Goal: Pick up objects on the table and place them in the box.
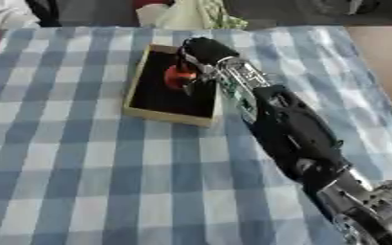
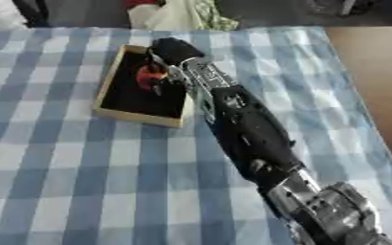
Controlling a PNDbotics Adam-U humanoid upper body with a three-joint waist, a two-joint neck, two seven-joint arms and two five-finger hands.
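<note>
The right arm (image 1: 291, 129) comes in from the lower right corner and stretches diagonally up across the worktop (image 1: 82, 167), which has a blue and white checked cloth (image 1: 57, 143) on it. The arm is black with silver bits near the wrist and down at the elbow joint.

The box (image 1: 153, 115) sits toward the far middle of the worktop, a shallow rectangular thing with pale tan walls and a black inside. It's a bit askew relative to the cloth's stripes.

The right hand (image 1: 201, 55) is over the far right part of the box, about at its right wall. It's got a red thing (image 1: 178, 76) right at its fingers, a small roundish red-orange object, and the fingers look curled round it, with a dark finger crossing in front of it. The red thing is inside the box outline, over the black interior about midway between the left and right walls. I can't tell whether it's touching the box floor or held just above it.

Can't make out what the red thing actually is, just the colour and the blobby shape.

At the far edge past the worktop there's some white and green fabric (image 1: 191, 14), well apart from the box.
</note>
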